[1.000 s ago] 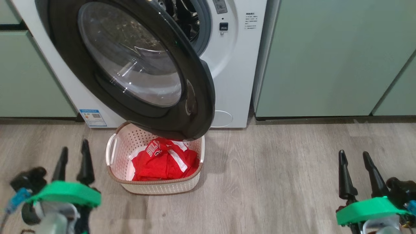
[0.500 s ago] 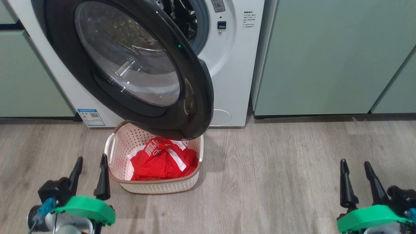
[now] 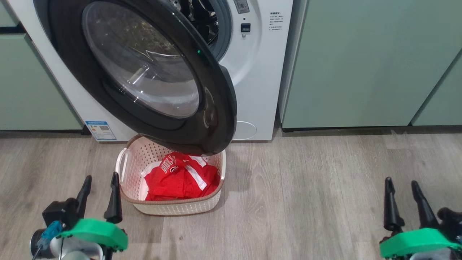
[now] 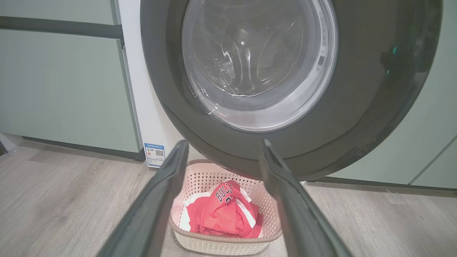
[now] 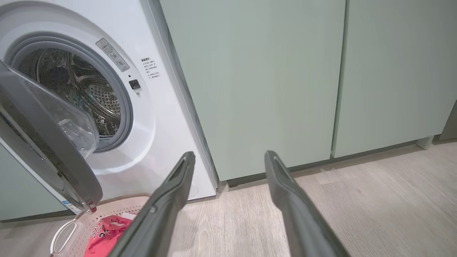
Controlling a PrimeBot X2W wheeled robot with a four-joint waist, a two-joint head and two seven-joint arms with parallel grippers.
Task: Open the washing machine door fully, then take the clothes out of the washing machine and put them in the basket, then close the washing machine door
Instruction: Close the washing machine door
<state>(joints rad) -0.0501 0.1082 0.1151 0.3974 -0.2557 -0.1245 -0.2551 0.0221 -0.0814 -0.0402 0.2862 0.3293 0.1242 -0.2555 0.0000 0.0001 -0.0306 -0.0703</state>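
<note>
The washing machine (image 3: 258, 72) (image 5: 171, 117) stands with its door (image 3: 144, 72) (image 4: 257, 67) (image 5: 46, 142) swung out, hanging over the basket. Red clothes (image 3: 180, 178) (image 4: 223, 214) (image 5: 105, 232) lie bunched in the cream basket (image 3: 173, 207) (image 4: 221, 244) (image 5: 64, 232) on the floor below the door. The drum (image 5: 78, 89) looks bare where it shows. My left gripper (image 3: 100, 180) (image 4: 223, 153) is open just left of the basket, holding nothing. My right gripper (image 3: 400, 184) (image 5: 230, 160) is open at the lower right, far from the basket.
Pale green cabinets (image 3: 361, 61) (image 4: 60, 82) flank the washer on both sides. Wood-look floor (image 3: 306, 198) stretches between basket and right gripper. A blue label sticker (image 3: 101, 130) sits low on the washer front.
My left gripper drew back and shifted right toward the basket's left side. My right gripper sank a little lower in view. Door, basket and clothes kept still.
</note>
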